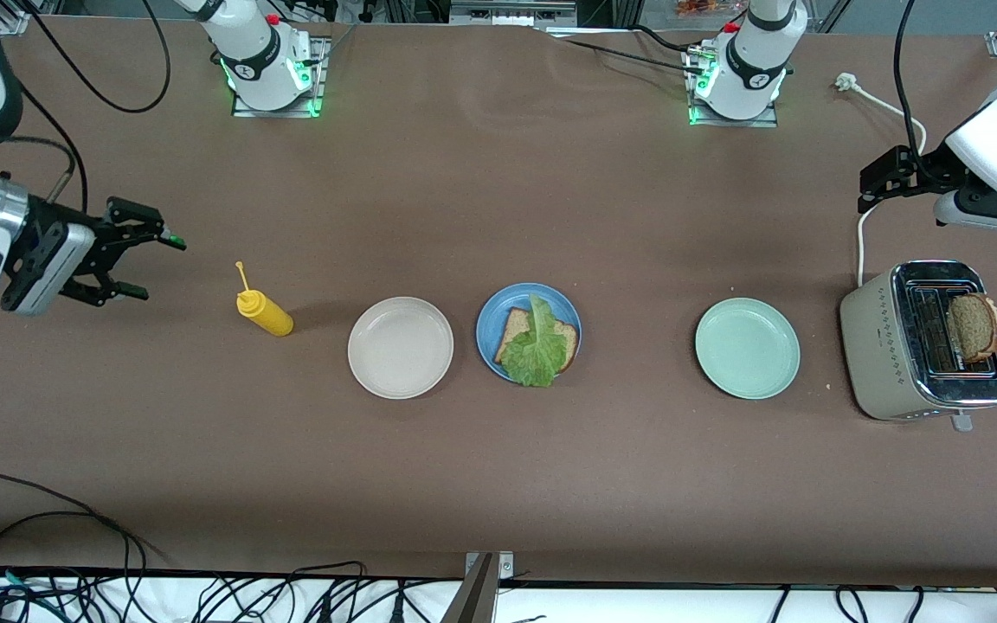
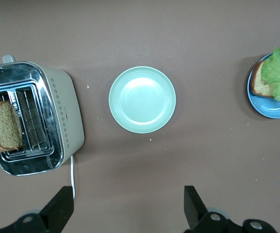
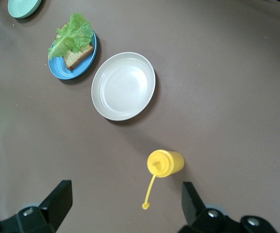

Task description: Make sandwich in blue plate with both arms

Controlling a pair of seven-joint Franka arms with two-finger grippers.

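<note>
- Your blue plate (image 1: 492, 333) sat mid-table, between the beige plate (image 1: 401, 348) and the mint-green plate (image 1: 748, 348). It held one slice of brown bread (image 1: 514, 327) with a lettuce leaf (image 1: 537, 350) lying on top, the leaf's tip overhanging the rim nearest the front camera.
- The beige and mint-green plates held nothing.
- You had a second bread slice (image 1: 974, 326) standing out of one slot of the toaster (image 1: 888, 350) at the left arm's end of the table.
- A yellow squeeze bottle (image 1: 264, 312) stood beside the beige plate, toward the right arm's end.
- Your left gripper (image 1: 879, 186) hovered over bare table just past the toaster, jaws spread and holding nothing.
- Your right gripper (image 1: 152, 264) hung over bare table near the bottle, jaws likewise spread, gripping nothing.
</note>
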